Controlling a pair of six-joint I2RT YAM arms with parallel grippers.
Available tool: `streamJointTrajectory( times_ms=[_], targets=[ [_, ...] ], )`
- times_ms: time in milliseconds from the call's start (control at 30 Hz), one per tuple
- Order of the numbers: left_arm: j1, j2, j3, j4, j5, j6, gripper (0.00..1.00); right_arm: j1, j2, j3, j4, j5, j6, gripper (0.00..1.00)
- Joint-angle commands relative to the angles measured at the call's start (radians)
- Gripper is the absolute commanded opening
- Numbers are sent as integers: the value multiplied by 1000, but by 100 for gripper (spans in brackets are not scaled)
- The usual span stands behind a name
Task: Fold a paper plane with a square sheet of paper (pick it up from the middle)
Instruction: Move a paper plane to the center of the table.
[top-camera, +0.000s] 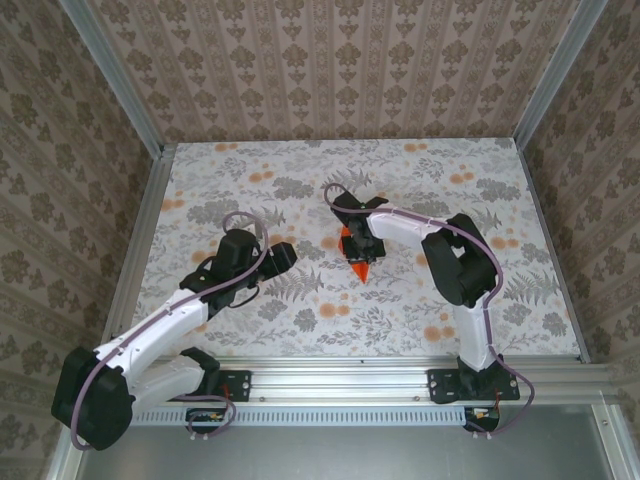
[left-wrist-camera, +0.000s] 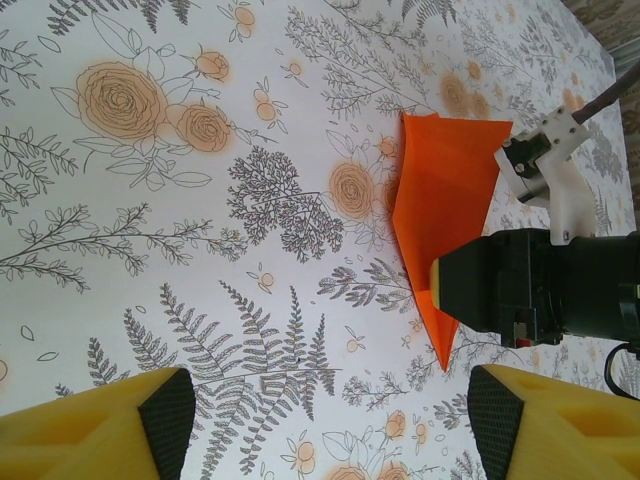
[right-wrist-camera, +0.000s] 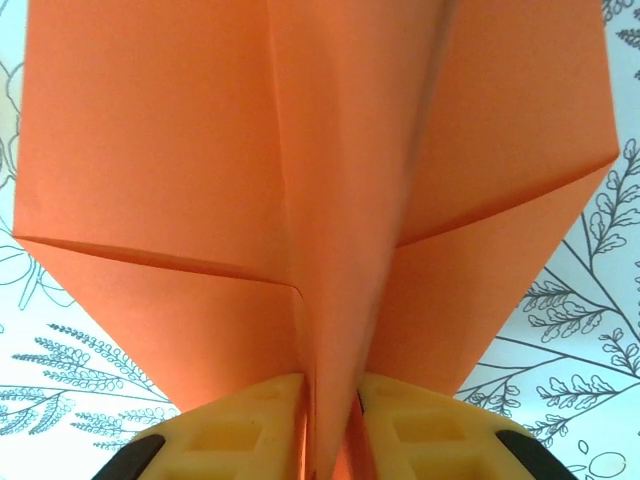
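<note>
The square sheet of paper is bright orange and folded into a long pointed dart with a raised middle ridge. It lies at the table's centre with its tip pointing toward the arms. My right gripper comes down on it from above. In the right wrist view, the two yellow fingers of the right gripper press on either side of the paper's ridge. My left gripper hovers to the paper's left, open and holding nothing. In the left wrist view, the left gripper faces the paper and the right gripper.
The floral-patterned table is ringed by an aluminium frame and patterned walls on three sides. The right arm's elbow stands to the right of the paper. Bare tabletop lies between the left gripper and the paper.
</note>
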Motion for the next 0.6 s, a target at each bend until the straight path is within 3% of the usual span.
streamJointTrajectory(
  times_ms=[0,233,300,467,567],
  targets=[
    [9,-6,-12,-24,0,10,75,-9,51,-52,20,-51,18,20],
    [14,-7,15,-79,-23,51,76,-9,-47,-1,-21,-20,12,26],
    [16,-13,37,-120,-52,82,77,-9,-98,14,-39,3,1,32],
    [25,-36,88,-230,-159,157,93,-9,-261,5,-46,58,-18,49],
    [38,-47,102,-263,-205,186,100,-9,-368,-17,-30,90,-34,54]
  ],
)
